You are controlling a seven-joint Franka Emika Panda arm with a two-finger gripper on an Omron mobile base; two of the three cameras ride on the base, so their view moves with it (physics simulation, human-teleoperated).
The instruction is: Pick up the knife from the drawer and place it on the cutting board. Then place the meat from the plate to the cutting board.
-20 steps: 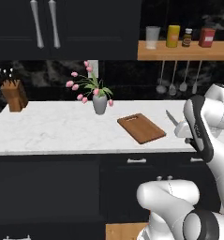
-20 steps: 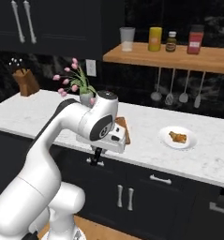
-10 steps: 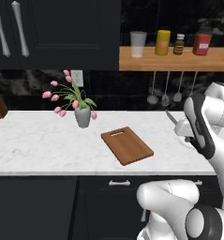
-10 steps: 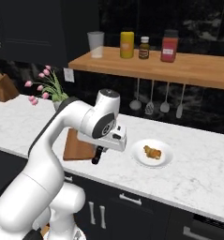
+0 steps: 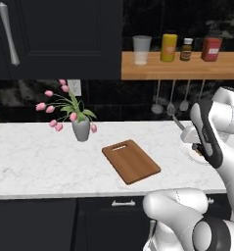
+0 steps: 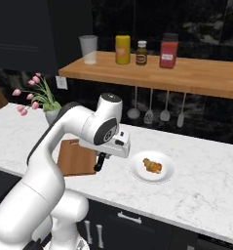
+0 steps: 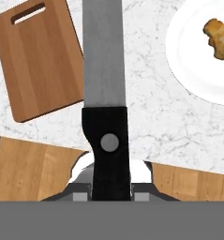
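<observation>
I see my gripper [image 6: 102, 163] clamped on the knife [image 7: 104, 89] by its black handle, held above the counter [image 6: 205, 185] between the cutting board [image 5: 131, 161] and the plate [image 6: 152, 167], where the meat [image 6: 152, 166] lies.

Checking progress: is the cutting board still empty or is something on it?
Empty. The cutting board shows bare wood; the knife is in the pincer.
</observation>
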